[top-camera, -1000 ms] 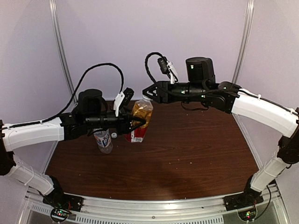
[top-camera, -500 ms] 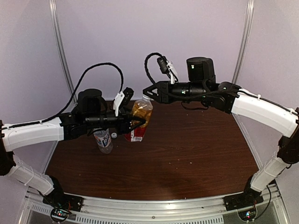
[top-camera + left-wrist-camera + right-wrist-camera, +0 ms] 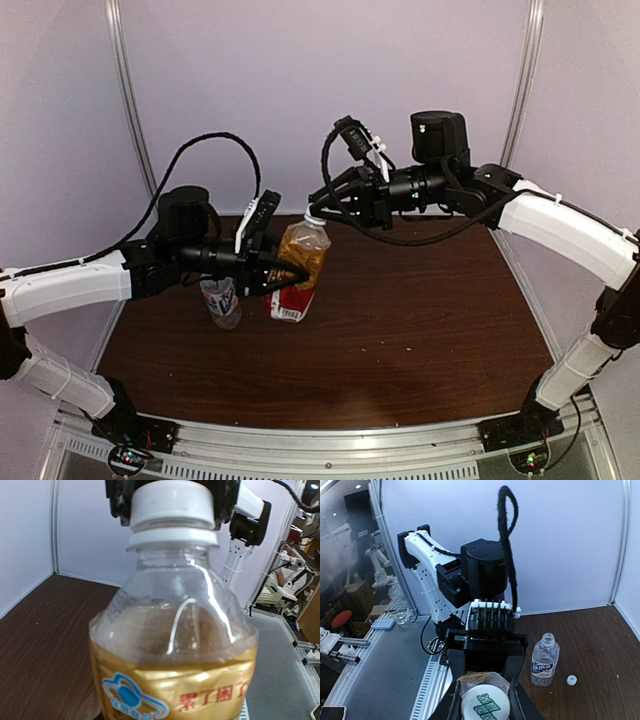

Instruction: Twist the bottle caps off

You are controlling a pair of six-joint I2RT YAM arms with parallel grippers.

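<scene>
The amber bottle (image 3: 300, 262) with the red-yellow label is off the table and slightly tilted, and my left gripper (image 3: 288, 273) is shut round its body. It fills the left wrist view (image 3: 172, 645). Its white cap (image 3: 172, 502) is on the neck. My right gripper (image 3: 317, 211) is shut on that cap (image 3: 485, 705), one black finger on each side. The colourless bottle (image 3: 543, 659) with the white-grey label stands open on the table, also in the top view (image 3: 221, 300). Its cap (image 3: 571, 680) lies beside it.
The dark wood table (image 3: 420, 320) has purple walls on three sides and a metal rail (image 3: 330, 440) at the near edge. My left arm (image 3: 70, 285) reaches in from the left and my right arm (image 3: 560, 230) from the right.
My right wrist has turned and its fingers have closed in on the amber bottle's cap. The left gripper and the bottle have shifted slightly forward and the bottle tilts more.
</scene>
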